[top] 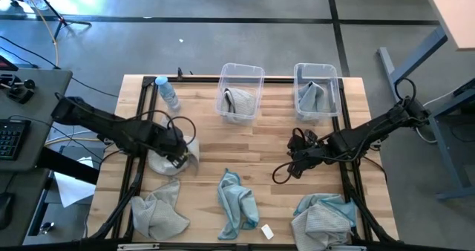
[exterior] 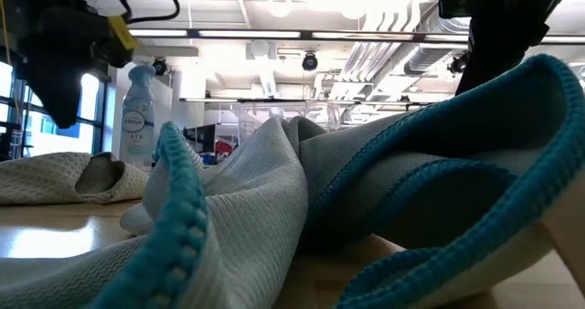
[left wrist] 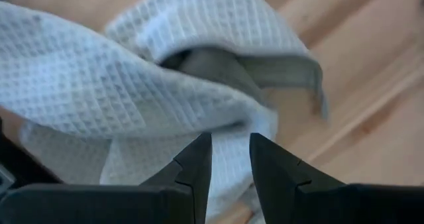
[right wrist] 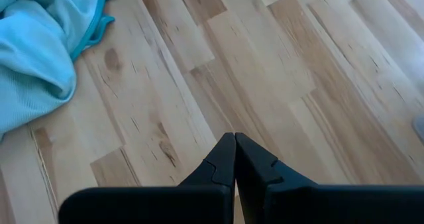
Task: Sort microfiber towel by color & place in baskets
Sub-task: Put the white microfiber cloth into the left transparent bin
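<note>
A pale grey towel (top: 167,162) lies crumpled on the wood at the table's left; it also shows in the left wrist view (left wrist: 132,91). My left gripper (top: 178,151) hovers right over it, pointing down, its fingers a little apart (left wrist: 228,144) at a fold. My right gripper (top: 292,168) is shut and empty (right wrist: 234,139) over bare wood right of centre. Another grey towel (top: 158,212), a blue-teal towel (top: 237,203) and a blue and grey pile (top: 324,217) lie along the near edge. The left bin (top: 240,73) holds a grey towel and the right bin (top: 318,69) holds a towel. My left gripper comes at the grey towel from above, its fingertips (left wrist: 199,151) at the edge of a raised fold (left wrist: 199,111). I cannot tell whether they touch the cloth. The towel lies slack on the table.
A spray bottle (top: 168,91) stands at the far left, beside the left bin. A small white block (top: 267,232) lies near the front edge. Bare wood lies in the middle of the table (top: 245,147). The blue-teal towel fills the low view's foreground (exterior: 384,208).
</note>
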